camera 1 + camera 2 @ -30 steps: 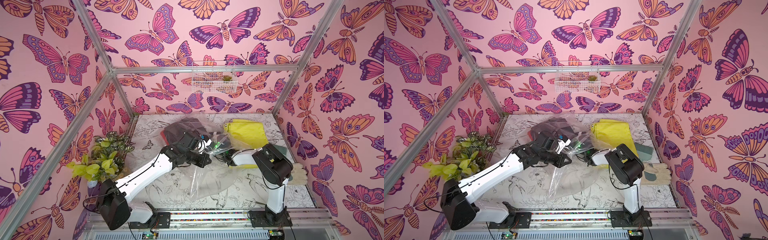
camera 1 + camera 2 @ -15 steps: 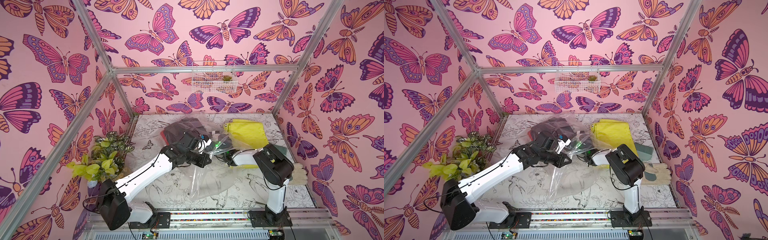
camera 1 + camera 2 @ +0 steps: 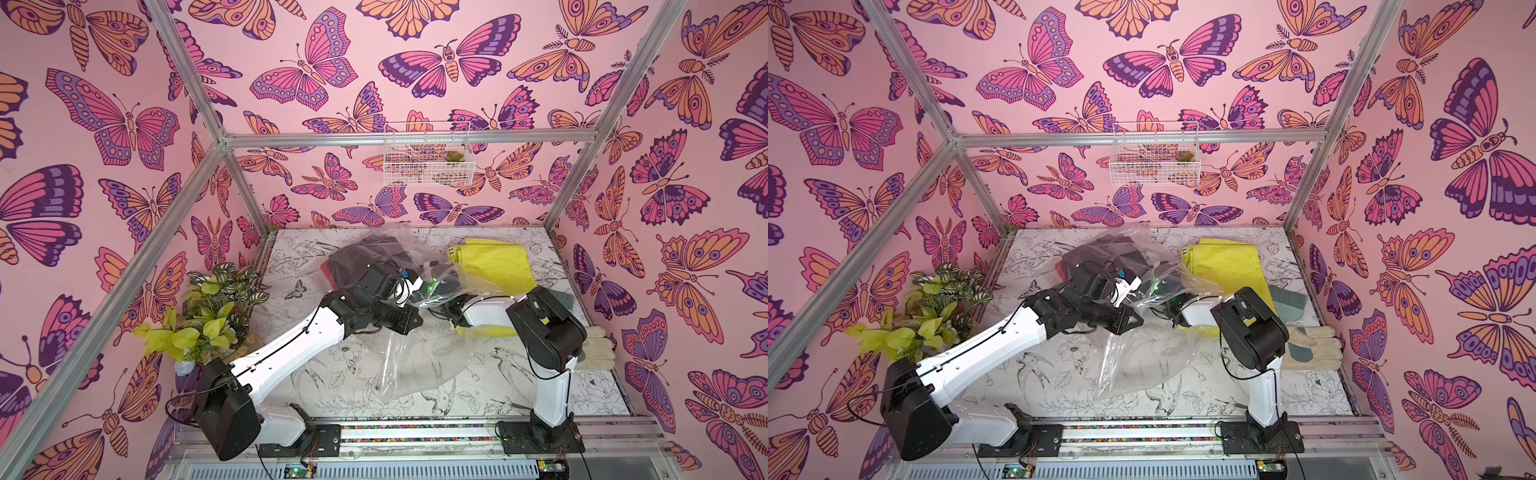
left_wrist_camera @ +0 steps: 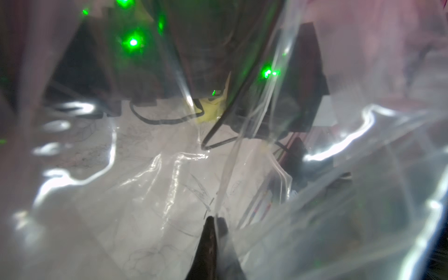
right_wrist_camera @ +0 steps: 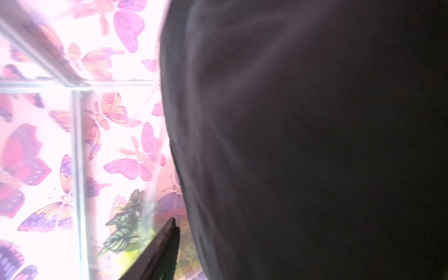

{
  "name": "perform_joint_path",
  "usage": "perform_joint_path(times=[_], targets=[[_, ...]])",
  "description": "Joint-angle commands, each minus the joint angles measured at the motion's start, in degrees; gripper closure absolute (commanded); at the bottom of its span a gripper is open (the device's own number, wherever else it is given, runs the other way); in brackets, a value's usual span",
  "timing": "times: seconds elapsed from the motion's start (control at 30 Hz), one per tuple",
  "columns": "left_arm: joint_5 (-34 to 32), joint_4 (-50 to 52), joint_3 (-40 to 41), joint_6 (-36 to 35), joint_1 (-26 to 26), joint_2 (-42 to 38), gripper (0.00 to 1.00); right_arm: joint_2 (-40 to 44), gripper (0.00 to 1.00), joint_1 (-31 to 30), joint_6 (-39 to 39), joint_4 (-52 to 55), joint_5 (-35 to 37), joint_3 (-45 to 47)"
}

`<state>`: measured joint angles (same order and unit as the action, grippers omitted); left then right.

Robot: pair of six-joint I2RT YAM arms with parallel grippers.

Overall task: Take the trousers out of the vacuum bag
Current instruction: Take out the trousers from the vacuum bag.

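Note:
The vacuum bag (image 3: 419,365) (image 3: 1142,361) lies crumpled across the table's middle. Its far end holds black trousers (image 3: 374,253) (image 3: 1104,249) over red trousers (image 3: 332,270). My left gripper (image 3: 413,319) (image 4: 214,219) is shut on a fold of the bag's film, holding it up. My right gripper (image 3: 434,286) reaches into the bag's mouth, mostly veiled by film. In the right wrist view one finger (image 5: 167,237) stands clear of black cloth (image 5: 315,145); that cloth hides the other finger. Yellow trousers (image 3: 490,266) (image 3: 1225,262) lie outside the bag at the back right.
A folded teal green cloth (image 3: 1287,301) and pale work gloves (image 3: 1312,347) lie by the right wall. A leafy plant (image 3: 208,316) stands at the left edge. A wire basket (image 3: 428,162) hangs on the back wall. Aluminium posts frame the cell.
The right arm has shifted very slightly by the bag's mouth. The left arm and the bag look unchanged.

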<state>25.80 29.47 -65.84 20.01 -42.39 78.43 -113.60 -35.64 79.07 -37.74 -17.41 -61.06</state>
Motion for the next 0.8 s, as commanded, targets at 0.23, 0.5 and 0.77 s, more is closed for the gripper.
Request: perform_joint_path(times=[0.23,0.5,0.77], targets=[[0.7,2.2,1.0,-0.1,-0.3,-0.9,1.0,-4.5,0.51,0.1,-2.1,3.2,1.2,-7.4],[0.8,2.2,0.7,0.2,-0.3,-1.0,1.0,-9.7,0.56,-0.2,-1.9,3.6,1.1,-13.2],[-1.3,2.9,0.4,1.4,0.2,-3.4,0.87,-9.7,1.0,-0.2,-0.1,-3.7,-4.1,-14.7]])
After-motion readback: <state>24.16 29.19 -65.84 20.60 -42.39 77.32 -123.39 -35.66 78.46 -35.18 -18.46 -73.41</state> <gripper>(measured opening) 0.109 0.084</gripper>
